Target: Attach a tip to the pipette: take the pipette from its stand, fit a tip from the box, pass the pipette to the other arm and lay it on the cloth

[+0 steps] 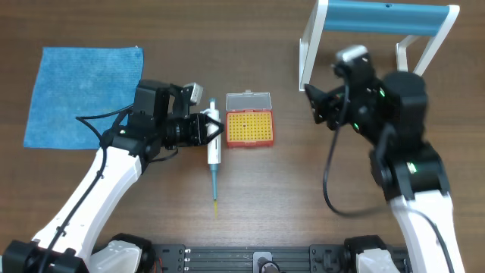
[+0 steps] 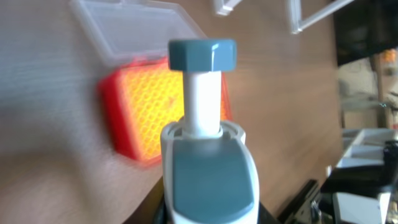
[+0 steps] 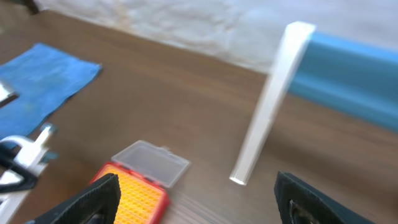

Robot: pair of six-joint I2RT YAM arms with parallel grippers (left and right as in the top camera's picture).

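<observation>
My left gripper [image 1: 209, 130] is shut on the white and grey pipette [image 1: 214, 148], left of the tip box. The pipette lies along the table's depth, with its plunger [image 2: 202, 55] at the far end and a yellow tip [image 1: 216, 205] at the near end. The red tip box [image 1: 249, 129] holds orange-yellow tips, and its clear lid [image 1: 248, 100] is folded back. My right gripper [image 1: 318, 106] hangs open in front of the blue and white stand [image 1: 379, 19], with nothing between its fingers [image 3: 93, 199]. The blue cloth [image 1: 83, 95] lies at the far left.
The stand's white post [image 3: 270, 106] and blue bar [image 3: 348, 74] rise close to my right gripper. Bare wooden table [image 1: 303, 189] stretches between the arms and in front of the tip box [image 3: 130, 196].
</observation>
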